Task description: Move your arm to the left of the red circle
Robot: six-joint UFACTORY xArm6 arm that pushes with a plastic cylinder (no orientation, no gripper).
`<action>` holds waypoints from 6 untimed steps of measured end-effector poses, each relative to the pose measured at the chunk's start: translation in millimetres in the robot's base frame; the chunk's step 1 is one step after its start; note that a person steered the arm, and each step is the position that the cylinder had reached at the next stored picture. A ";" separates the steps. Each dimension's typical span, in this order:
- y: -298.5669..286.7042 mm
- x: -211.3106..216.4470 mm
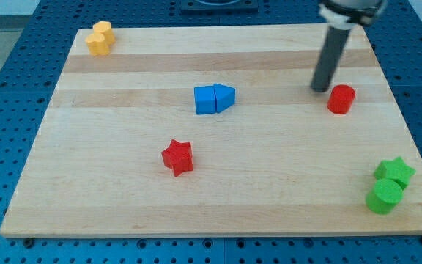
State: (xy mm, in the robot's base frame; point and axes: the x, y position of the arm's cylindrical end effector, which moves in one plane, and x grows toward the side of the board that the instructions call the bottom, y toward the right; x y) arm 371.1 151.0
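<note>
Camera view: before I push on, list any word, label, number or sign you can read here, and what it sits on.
None: no text shows on the wooden board, the red circle, my tip just to its left, or any other block.

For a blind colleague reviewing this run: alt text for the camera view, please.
My tip rests just left of the red circle on a wooden board, with two blue blocks, red star, two yellow blocks and two green blocks scattered around.

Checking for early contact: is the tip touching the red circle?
Apart. The camera view shows a thin strip of bare wood between my tip and the red circle; the tip sits just to the view's left of it, slightly toward the view's top.
</note>
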 end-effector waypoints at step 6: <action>1.5 47.7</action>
